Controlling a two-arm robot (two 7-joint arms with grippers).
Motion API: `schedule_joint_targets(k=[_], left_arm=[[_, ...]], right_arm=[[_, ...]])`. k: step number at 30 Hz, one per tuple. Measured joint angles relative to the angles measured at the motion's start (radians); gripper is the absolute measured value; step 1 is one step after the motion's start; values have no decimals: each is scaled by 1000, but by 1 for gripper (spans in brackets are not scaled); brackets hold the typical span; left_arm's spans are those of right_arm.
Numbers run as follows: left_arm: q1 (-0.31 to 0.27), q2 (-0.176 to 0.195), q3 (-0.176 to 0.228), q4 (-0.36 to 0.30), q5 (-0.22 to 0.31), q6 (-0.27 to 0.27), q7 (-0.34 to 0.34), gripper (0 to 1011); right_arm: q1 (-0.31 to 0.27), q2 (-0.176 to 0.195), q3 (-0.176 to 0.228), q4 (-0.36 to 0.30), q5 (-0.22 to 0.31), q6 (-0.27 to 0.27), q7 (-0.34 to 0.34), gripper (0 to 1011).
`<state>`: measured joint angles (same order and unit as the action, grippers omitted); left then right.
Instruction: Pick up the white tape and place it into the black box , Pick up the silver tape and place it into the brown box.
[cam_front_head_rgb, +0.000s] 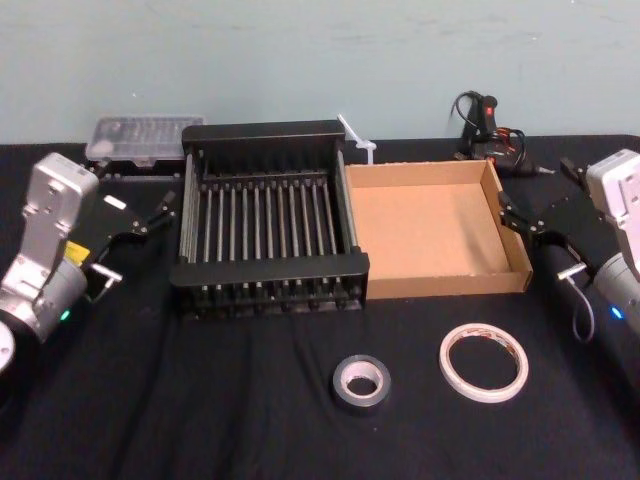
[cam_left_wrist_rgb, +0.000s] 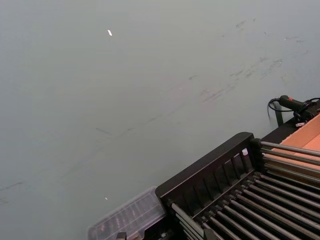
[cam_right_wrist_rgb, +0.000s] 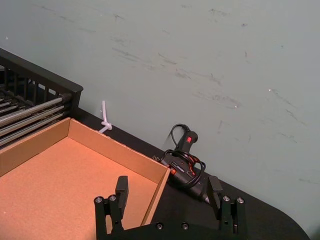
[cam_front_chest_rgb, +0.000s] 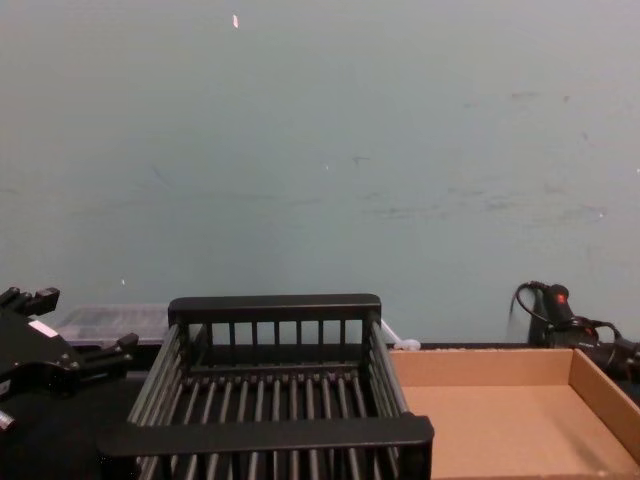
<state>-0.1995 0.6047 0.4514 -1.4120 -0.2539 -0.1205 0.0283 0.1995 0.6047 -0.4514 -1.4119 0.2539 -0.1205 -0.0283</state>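
Open cloth surrounds the silver tape (cam_front_head_rgb: 360, 383) and the white tape (cam_front_head_rgb: 484, 361), lying apart. Behind them the black box (cam_front_head_rgb: 270, 271) and the brown box (cam_front_head_rgb: 438, 285) stand touching, both open from above.

2 tape rolls: 1 white tape (cam_front_head_rgb: 484, 361), 1 silver tape (cam_front_head_rgb: 360, 383). 2 boxes: 1 black box (cam_front_head_rgb: 268, 267), 1 brown box (cam_front_head_rgb: 436, 284).

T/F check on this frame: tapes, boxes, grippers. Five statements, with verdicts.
1. The white tape lies on the table in front of the brown box. True.
2. The silver tape is inside the black box. False: it lies on the table in front of the box.
3. The right gripper is open. True.
4. The left gripper holds the white tape. False: it is open and holds nothing.
5. The black box stands right of the brown box. False: left.
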Motion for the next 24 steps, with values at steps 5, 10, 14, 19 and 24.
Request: schedule_joint_targets(k=[5,10,14,19,24], left_arm=[[0,0,0,0,0,0,0,1001],[0,0,0,0,0,0,0,1001],[0,0,0,0,0,0,0,1002],[0,0,0,0,0,0,0,1001],[0,0,0,0,0,0,0,1001]], right_arm=[[-11,1,16,-10,0,4,11,1002],[-37,12,42,-46,13,17,29,1002],[-68,31,67,-95,29,41,40,1002],[-123,65,101,-174,50,77,51,1002],[-191,102,140,-256,78,113,63,1002]])
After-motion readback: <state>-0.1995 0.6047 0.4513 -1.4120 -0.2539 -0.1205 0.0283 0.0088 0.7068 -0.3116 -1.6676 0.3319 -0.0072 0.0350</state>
